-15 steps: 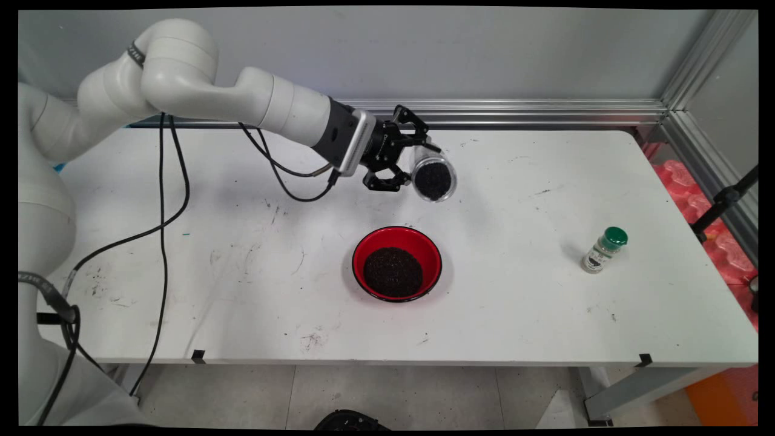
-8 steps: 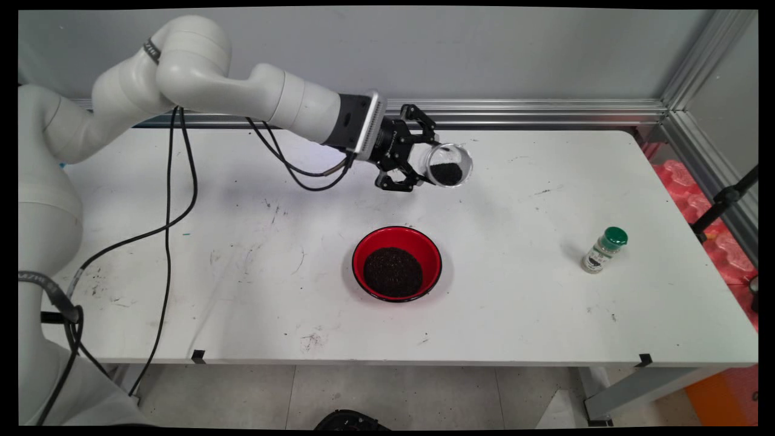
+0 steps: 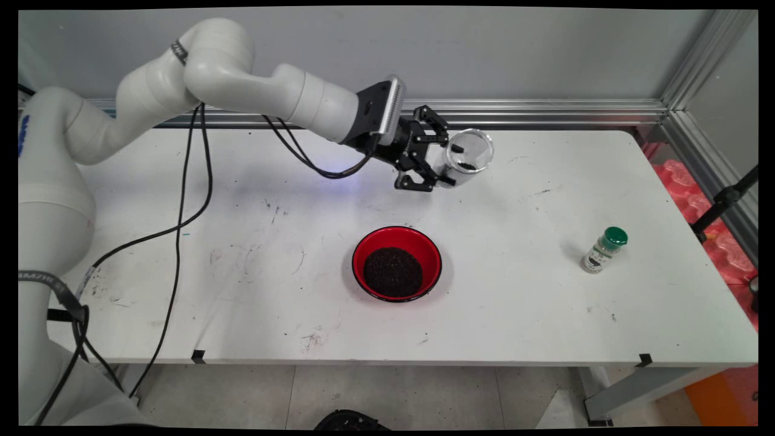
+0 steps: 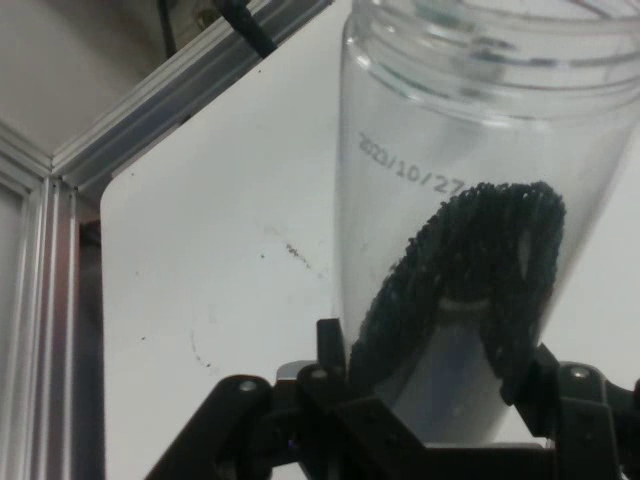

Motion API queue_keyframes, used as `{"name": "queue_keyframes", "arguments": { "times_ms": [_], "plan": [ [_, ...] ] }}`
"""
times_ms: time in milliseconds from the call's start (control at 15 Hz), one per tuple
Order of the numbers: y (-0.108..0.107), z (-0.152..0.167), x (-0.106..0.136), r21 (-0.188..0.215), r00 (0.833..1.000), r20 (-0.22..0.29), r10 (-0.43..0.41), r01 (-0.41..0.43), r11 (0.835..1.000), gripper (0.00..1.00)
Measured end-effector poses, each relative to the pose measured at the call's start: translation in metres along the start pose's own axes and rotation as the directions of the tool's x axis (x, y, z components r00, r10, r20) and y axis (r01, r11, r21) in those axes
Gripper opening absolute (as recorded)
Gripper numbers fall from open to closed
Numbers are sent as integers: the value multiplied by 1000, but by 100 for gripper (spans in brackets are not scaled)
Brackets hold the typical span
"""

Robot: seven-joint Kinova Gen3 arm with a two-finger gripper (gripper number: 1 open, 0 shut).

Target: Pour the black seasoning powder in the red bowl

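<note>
I have the black two-finger pincer (image 3: 449, 158) clamped on a clear plastic jar (image 3: 465, 157), its fingers pressing the jar's sides; in the hand view the jar (image 4: 470, 220) rises straight out of the linkage with a printed date on its wall and a small heap of dark granules (image 4: 470, 270) clinging low inside. In the main view the jar is carried above the far middle of the white table (image 3: 545, 315), tilted with its open mouth turned up and to the right, and most of it looks bare. Nearer to me and a little left of the jar sits a round red bowl (image 3: 431, 248) holding a mound of the same dark granules (image 3: 393, 272), well apart from the jar. Far off to the right stands a small clear spice bottle with a green cap (image 3: 603, 249), leaning slightly, near nothing else. My judgement is that this is a carrying stage with the jar righted; any further move calls for keeping the mouth up so the remnant does not spill.
</note>
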Motion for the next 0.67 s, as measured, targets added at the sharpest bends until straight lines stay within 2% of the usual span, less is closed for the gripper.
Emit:
{"name": "queue_keyframes", "arguments": {
  "times_ms": [667],
  "plan": [
    [-12, 41, -4, -25, 983, -22, -184, 184, 983, 0]
  ]
}}
